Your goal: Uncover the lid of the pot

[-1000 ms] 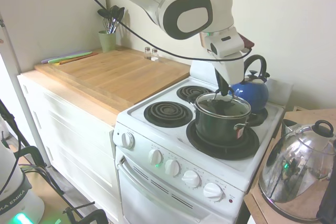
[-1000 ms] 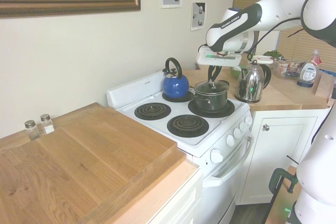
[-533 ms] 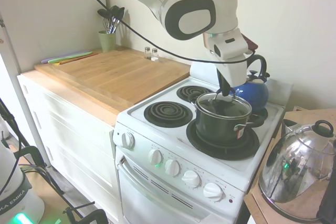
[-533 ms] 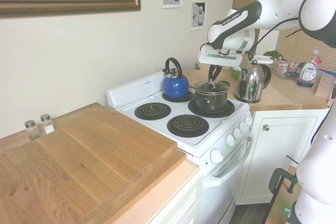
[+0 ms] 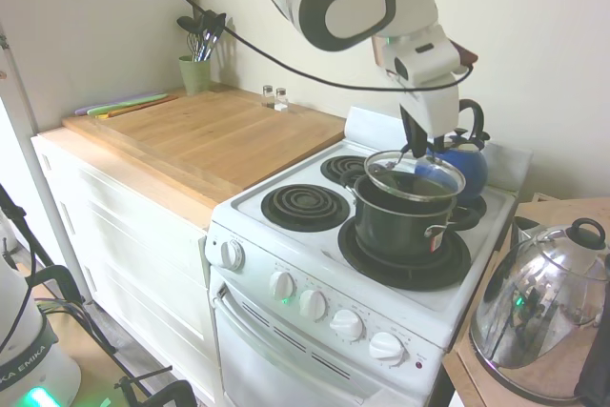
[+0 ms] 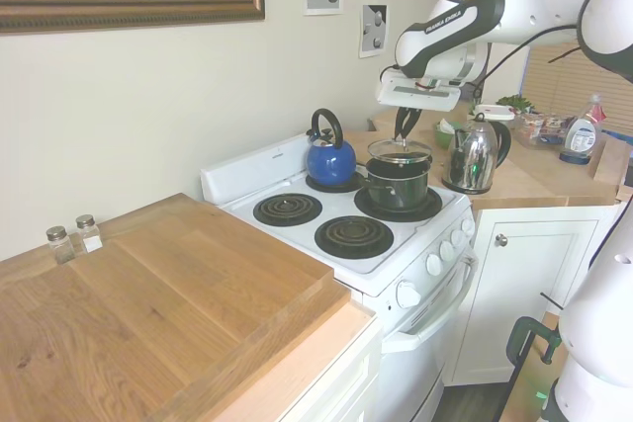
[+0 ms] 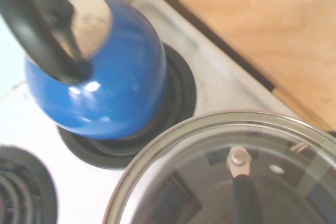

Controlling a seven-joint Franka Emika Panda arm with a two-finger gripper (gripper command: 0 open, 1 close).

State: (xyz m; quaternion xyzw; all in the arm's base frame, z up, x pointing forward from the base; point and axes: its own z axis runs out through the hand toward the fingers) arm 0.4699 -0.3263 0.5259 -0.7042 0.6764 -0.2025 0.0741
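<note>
Salt shakers (image 5: 274, 96) stand at the wooden counter's (image 5: 205, 135) back edge, left of the white stove (image 5: 315, 264). Over the stove's front right burner, the gripper (image 5: 416, 150) pinches the lid (image 5: 415, 175) by its handle, clear of the pot (image 5: 405, 223) below. The blue kettle (image 5: 458, 165) sits behind, the chrome kettle (image 5: 538, 307) far right.

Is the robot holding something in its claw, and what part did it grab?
Yes. The gripper is shut on the black arched top handle of the round clear glass lid, holding it lifted and tilted just above the dark green-black pot.
</note>
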